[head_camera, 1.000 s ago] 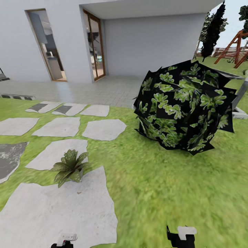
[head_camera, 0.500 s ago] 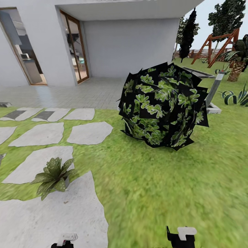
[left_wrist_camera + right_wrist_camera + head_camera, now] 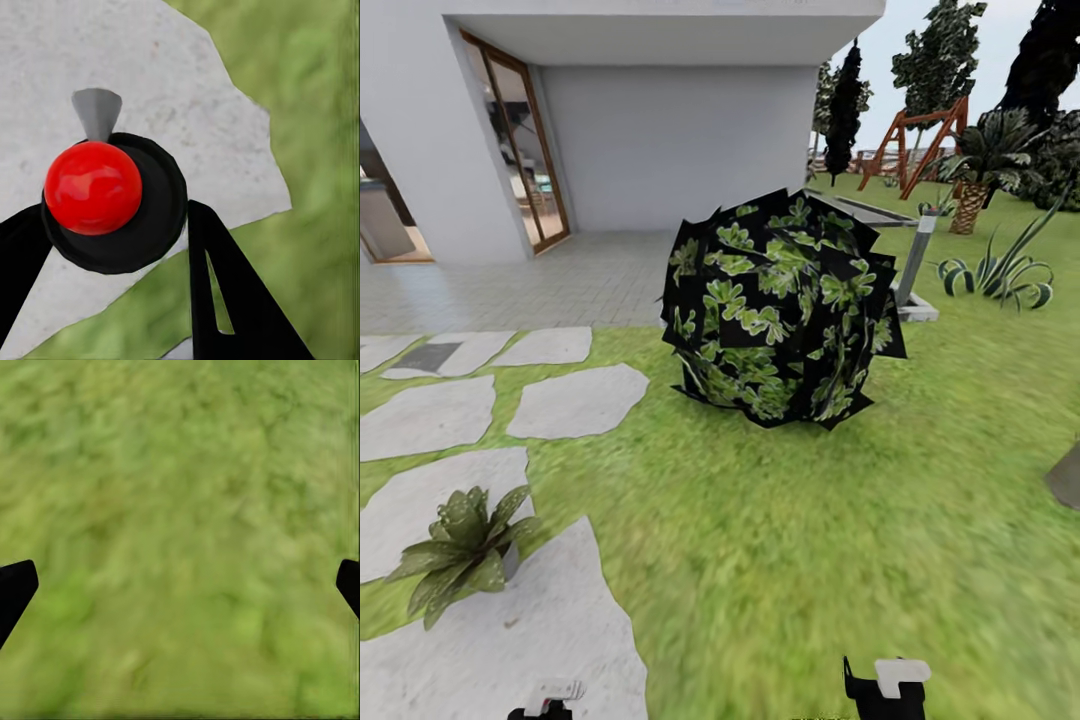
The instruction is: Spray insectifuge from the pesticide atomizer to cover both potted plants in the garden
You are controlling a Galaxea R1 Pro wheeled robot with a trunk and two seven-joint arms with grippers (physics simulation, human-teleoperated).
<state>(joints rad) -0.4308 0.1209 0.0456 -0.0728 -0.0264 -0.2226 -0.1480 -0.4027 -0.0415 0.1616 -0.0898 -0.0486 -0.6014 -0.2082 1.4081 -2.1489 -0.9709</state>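
One potted plant (image 3: 460, 545), a low rosette of pointed green leaves, sits at the lower left of the head view between pale stepping stones (image 3: 575, 400) on the garden lawn (image 3: 810, 540). The pesticide atomizer is in view in the left wrist picture. My left gripper (image 3: 112, 217) is closed around the atomizer, its black fingers (image 3: 232, 292) over a stone slab and grass, with a red knob on a black disc (image 3: 94, 187) between them in the picture. Above bare grass, my right gripper (image 3: 184, 581) is open and holds nothing. Both wrists (image 3: 887, 685) show at the bottom edge of the head view.
A big dark broad-leaved bush (image 3: 775, 305) stands straight ahead on the grass. Behind it are a grey bollard lamp (image 3: 913, 265), a palm (image 3: 970, 190), a striped spiky plant (image 3: 1000, 270) and a wooden swing frame (image 3: 920, 135). The house patio (image 3: 560, 280) lies at left. A grey shape (image 3: 1065, 475) cuts the right edge.
The whole head view has swung to the right: bush, stones and potted plant have slid left in the picture, and the palm and spiky plant have come in. The grippers look unchanged.
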